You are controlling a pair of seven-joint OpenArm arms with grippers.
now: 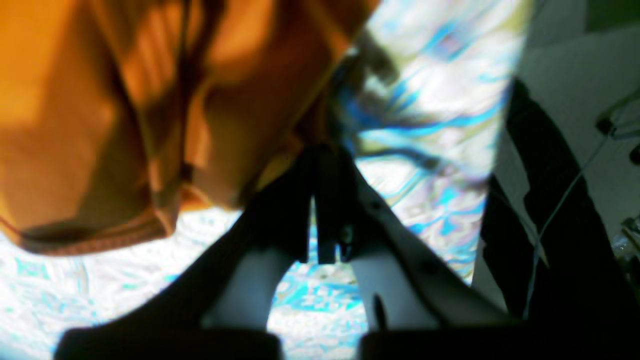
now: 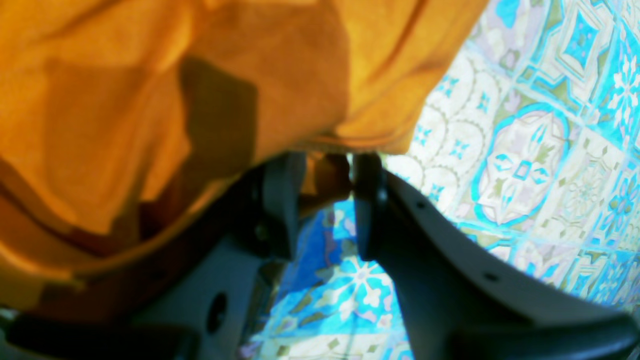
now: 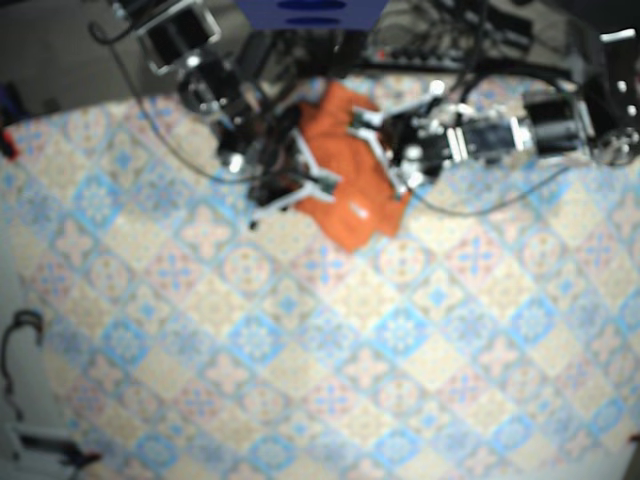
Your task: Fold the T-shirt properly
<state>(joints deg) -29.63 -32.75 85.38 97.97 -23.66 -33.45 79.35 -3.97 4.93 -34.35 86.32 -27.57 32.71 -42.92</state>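
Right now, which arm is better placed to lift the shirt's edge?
Right, I think: the right gripper has shirt hem between its fingers; the left gripper looks shut beside the cloth.

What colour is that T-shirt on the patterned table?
The T-shirt is plain orange; the right wrist view shows it best.

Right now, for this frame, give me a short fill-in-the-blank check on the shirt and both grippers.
The T-shirt is ___ in colour.
In the base view it lies near the picture's ___ edge.
The right gripper has shirt ___ between its jaws.
The left gripper has its jaws nearly ___.
Missing: orange; top; fabric; shut.
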